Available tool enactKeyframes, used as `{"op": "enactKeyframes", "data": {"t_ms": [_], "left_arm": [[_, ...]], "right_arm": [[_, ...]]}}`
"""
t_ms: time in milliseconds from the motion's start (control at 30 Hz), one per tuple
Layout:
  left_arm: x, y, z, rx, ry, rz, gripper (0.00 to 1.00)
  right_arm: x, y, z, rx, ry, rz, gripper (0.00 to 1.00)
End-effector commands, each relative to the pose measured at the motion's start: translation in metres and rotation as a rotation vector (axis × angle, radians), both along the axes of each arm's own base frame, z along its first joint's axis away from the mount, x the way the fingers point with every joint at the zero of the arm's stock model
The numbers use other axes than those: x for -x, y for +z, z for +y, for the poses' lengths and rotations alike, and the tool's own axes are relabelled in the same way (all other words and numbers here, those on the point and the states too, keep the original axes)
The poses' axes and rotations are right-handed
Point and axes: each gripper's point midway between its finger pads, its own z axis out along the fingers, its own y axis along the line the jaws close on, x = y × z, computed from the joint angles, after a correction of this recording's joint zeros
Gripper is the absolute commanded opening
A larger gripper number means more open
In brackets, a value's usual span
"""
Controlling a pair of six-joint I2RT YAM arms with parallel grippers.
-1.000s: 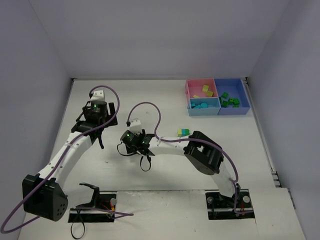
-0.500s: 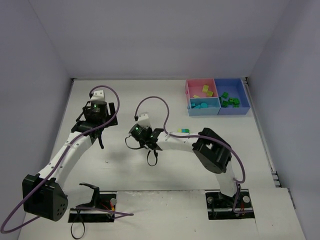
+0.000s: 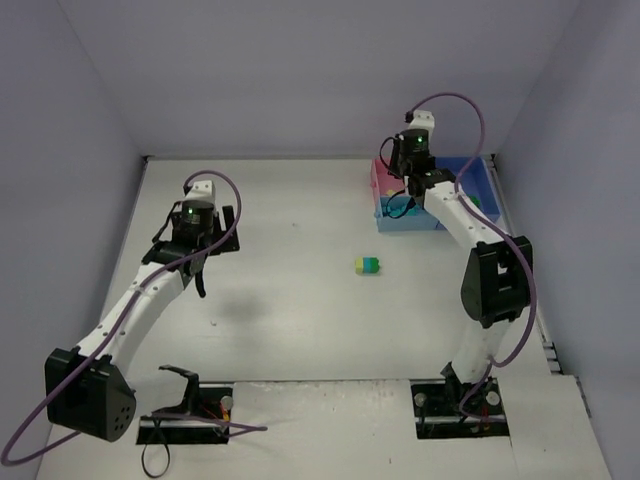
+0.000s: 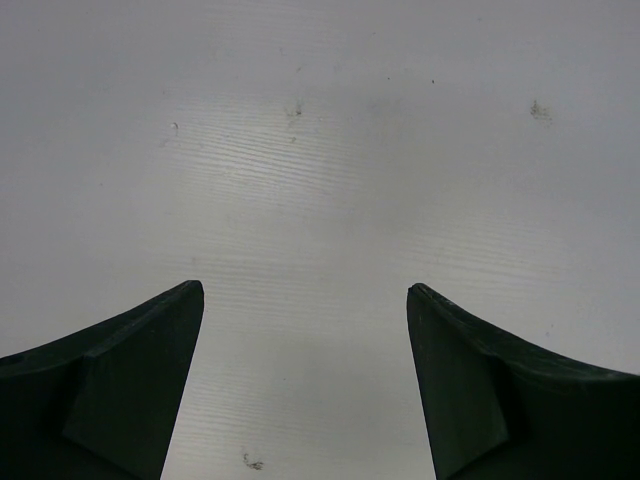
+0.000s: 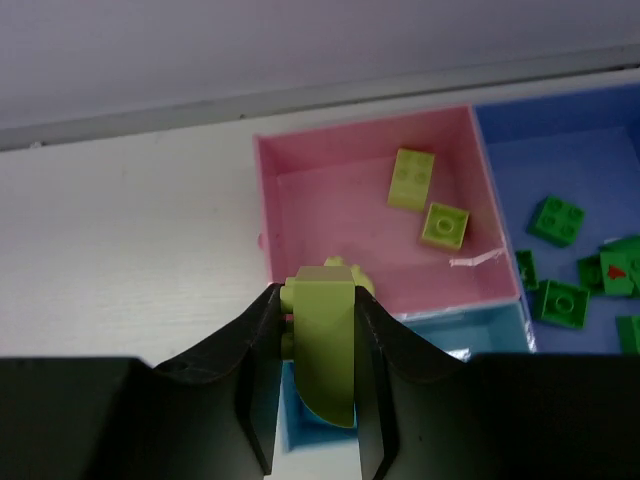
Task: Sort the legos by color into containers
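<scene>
My right gripper [image 5: 318, 300] is shut on a yellow-green lego [image 5: 322, 350], held above the near wall of the pink tray [image 5: 300, 200]. Two yellow-green legos [image 5: 411, 179] lie flat in that tray, and a third shows just behind the held one. Several green legos [image 5: 557, 220] lie in the darker blue tray [image 5: 560, 130]. The light blue tray [image 5: 490, 330] is below my fingers. A three-colour yellow-green, cyan and green lego [image 3: 367, 265] sits alone mid-table. My left gripper [image 4: 305, 290] hangs open over bare table at the left [image 3: 192, 262].
The joined containers [image 3: 410, 222] stand at the back right corner near the walls, partly covered by the right arm [image 3: 455, 215]. The white table [image 3: 300, 310] ends at the back wall behind the trays.
The right arm swung from the middle-left of the table to above the containers, its gripper shutting on the yellow-green lego on the way. The left arm stayed still.
</scene>
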Motion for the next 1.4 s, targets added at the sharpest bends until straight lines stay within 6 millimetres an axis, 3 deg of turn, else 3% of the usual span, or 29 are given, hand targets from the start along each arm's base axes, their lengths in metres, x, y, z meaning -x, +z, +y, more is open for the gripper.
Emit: {"op": "enactKeyframes", "data": {"t_ms": [0,67,133,167,300,400,500,667,700,733,767,800,867,933,967,1100,1200,1367], "left_arm": [[-0.012,0.016,-0.003,0.008,-0.028,-0.065,0.76],[-0.012,0.015,-0.004,0.001,-0.041,-0.060,0.76],[-0.013,0.015,-0.009,0.013,-0.069,-0.061,0.76],[-0.013,0.015,-0.011,0.014,-0.082,-0.062,0.76],[-0.012,0.017,-0.021,0.038,-0.139,-0.082,0.76],[-0.012,0.018,-0.030,0.059,-0.189,-0.090,0.76],[-0.011,0.020,-0.042,0.082,-0.263,-0.104,0.76],[-0.004,0.022,-0.064,0.143,-0.383,-0.104,0.76],[-0.003,0.022,-0.066,0.145,-0.392,-0.101,0.76],[-0.001,0.023,-0.067,0.141,-0.403,-0.101,0.76],[-0.001,0.025,-0.068,0.141,-0.413,-0.107,0.76],[-0.001,0.026,-0.069,0.138,-0.421,-0.111,0.76],[-0.002,0.025,-0.070,0.129,-0.434,-0.115,0.76],[-0.002,0.022,-0.071,0.128,-0.442,-0.107,0.76],[-0.003,0.020,-0.072,0.131,-0.445,-0.101,0.76],[-0.003,0.023,-0.080,0.145,-0.489,-0.109,0.76],[-0.002,0.025,-0.082,0.140,-0.508,-0.118,0.76],[-0.001,0.024,-0.083,0.130,-0.513,-0.116,0.76]], "right_arm": [[-0.033,0.020,0.002,-0.015,0.076,-0.068,0.04],[-0.048,0.005,-0.015,-0.027,0.056,-0.045,0.09],[-0.059,0.005,-0.022,-0.053,0.058,-0.052,0.14],[-0.064,-0.007,-0.025,-0.057,0.055,-0.030,0.17],[-0.077,-0.017,-0.046,-0.060,0.033,-0.014,0.46],[-0.078,-0.011,-0.040,-0.065,0.095,-0.023,0.57],[-0.068,0.000,-0.033,-0.040,0.167,-0.030,0.59],[-0.024,0.028,-0.026,-0.009,0.280,-0.040,0.59],[-0.010,0.047,-0.017,-0.032,0.338,-0.066,0.59],[0.002,0.047,-0.012,-0.046,0.367,-0.051,0.59],[0.015,0.035,-0.006,-0.049,0.408,-0.019,0.59],[0.030,0.045,0.003,-0.064,0.465,-0.031,0.60],[0.057,0.017,0.016,-0.079,0.487,0.067,0.61],[0.074,0.007,0.022,-0.104,0.454,0.104,0.62],[0.084,-0.003,0.034,-0.107,0.464,0.132,0.62],[0.128,-0.063,0.052,-0.156,0.425,0.293,0.61],[0.147,-0.091,0.051,-0.205,0.379,0.354,0.56],[0.149,-0.101,0.042,-0.268,0.240,0.342,0.47]]}}
